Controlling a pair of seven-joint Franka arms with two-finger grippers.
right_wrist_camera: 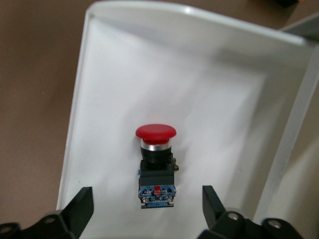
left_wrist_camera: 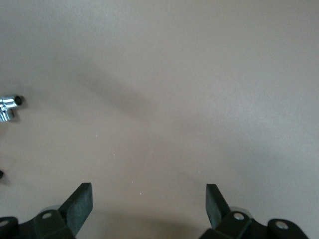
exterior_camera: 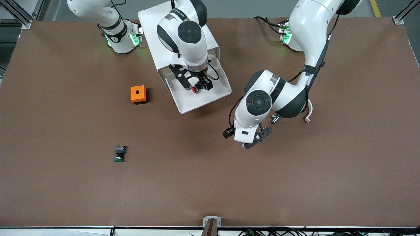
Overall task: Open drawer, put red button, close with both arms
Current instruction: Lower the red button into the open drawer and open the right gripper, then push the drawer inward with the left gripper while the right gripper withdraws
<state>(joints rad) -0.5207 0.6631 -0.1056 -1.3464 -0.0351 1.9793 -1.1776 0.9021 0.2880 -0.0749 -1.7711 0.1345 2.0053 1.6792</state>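
Counter (exterior_camera: pixel 295 183) carries a white cabinet (exterior_camera: pixel 157 36) with its drawer (right_wrist_camera: pixel 114 74) pulled open; the red button (right_wrist_camera: pixel 156 164) lies on its side on the drawer floor, long axis across the drawer's width, red cap toward the drawer's left side wall. Right hand (right_wrist_camera: pixel 148 209) hangs over the open drawer, fingers spread and empty, astride the button's body. Left hand (left_wrist_camera: pixel 149 206) hovers open over bare counter near a small metal part (left_wrist_camera: pixel 9 107); orange box (exterior_camera: pixel 138 94) and green button (exterior_camera: pixel 120 154) sit toward the right arm's end.

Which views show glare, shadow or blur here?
Front view: green base lights glow, soft arm shadows on the table. Left wrist view: hazy, with a diagonal shadow over bare table, and glare on a metal piece. Right wrist view: the red button is sharp; the drawer looks bright white.
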